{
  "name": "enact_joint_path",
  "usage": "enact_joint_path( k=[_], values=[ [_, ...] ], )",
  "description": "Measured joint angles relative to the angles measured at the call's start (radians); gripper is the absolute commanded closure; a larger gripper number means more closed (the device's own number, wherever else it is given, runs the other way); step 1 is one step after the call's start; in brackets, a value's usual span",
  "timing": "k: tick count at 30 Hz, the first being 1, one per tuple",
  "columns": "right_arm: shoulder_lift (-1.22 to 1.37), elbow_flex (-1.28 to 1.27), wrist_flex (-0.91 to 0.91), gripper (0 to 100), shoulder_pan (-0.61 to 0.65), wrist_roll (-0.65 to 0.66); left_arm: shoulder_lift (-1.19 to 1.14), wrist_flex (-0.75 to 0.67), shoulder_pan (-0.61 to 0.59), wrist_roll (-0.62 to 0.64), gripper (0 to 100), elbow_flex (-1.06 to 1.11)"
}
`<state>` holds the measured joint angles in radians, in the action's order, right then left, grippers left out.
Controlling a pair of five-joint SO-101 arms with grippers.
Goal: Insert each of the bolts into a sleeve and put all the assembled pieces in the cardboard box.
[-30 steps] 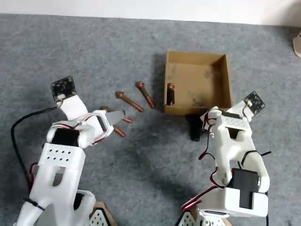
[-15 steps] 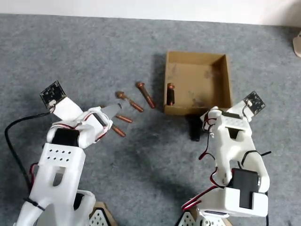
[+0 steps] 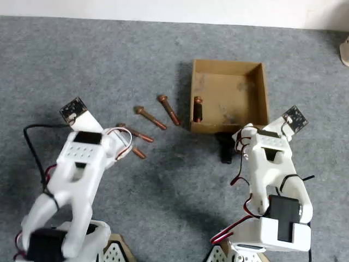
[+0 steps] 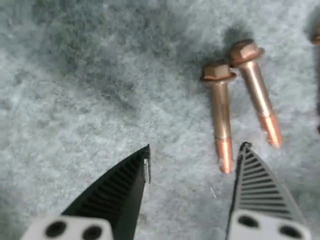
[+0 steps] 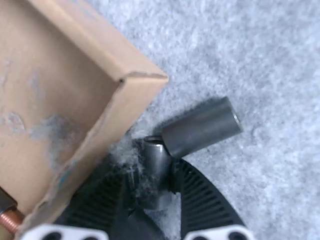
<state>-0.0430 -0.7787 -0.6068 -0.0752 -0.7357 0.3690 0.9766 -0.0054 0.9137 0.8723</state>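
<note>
L gripper: we see the left gripper (image 4: 195,156) spread wide. Its ribbed black wedge fingers (image 4: 125,195) have nothing between them, above the carpet.
Bolts: two copper-coloured hex-flange bolts (image 4: 219,107) lie side by side, nearly parallel, w/ smooth shanks and brighter tips. One tip is just beside a left finger. From above we count four loose ones (image 3: 150,117), strewn between the left arm and the box.
R gripper: the right gripper (image 5: 152,182) is pinching a short dark grey metal sleeve (image 5: 156,162), which stands roughly upright between grooved black jaws, w/ lint around it.
2nd sleeve: a smooth dark grey tubular sleeve (image 5: 200,127) lies on its side on the carpet, hollow end visible. It touches the held one's top.
Box: the open-topped brown cardboard box (image 3: 229,90) has matte, scuffed walls and sharp corners. Its near corner (image 5: 142,75) is just beside both sleeves.
Assembled pc: a copper bolt seated in a dark sleeve (image 3: 197,109) is inside the box, against the wall on the bolts' side.
Surface: fuzzy grey carpet (image 3: 163,191), short fibrous pile.
</note>
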Motion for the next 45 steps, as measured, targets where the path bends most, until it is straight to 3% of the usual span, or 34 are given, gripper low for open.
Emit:
enact_joint_path(
  k=[19,22,26,31,42,45],
  values=[
    [0.000,0.000,0.000,99.5,0.000,0.000,-0.446,0.000,-0.052,0.061,74,-0.284],
    [0.000,0.000,0.000,99.5,0.000,0.000,-0.457,0.000,-0.055,0.061,81,-0.292],
    [-0.040,-0.003,-0.037,99.5,0.005,0.000,-0.457,-0.006,-0.055,0.061,100,-0.307],
    [-0.163,-0.081,-0.083,99.5,0.063,0.061,-0.460,-0.009,-0.055,0.064,92,-0.313],
    [-0.674,-0.384,-0.091,99.5,0.258,0.244,-0.462,-0.071,-0.052,0.063,92,-0.311],
    [-0.838,-0.488,-0.031,99.5,0.278,0.245,-0.463,-0.072,-0.037,0.061,99,-0.327]
  ],
)
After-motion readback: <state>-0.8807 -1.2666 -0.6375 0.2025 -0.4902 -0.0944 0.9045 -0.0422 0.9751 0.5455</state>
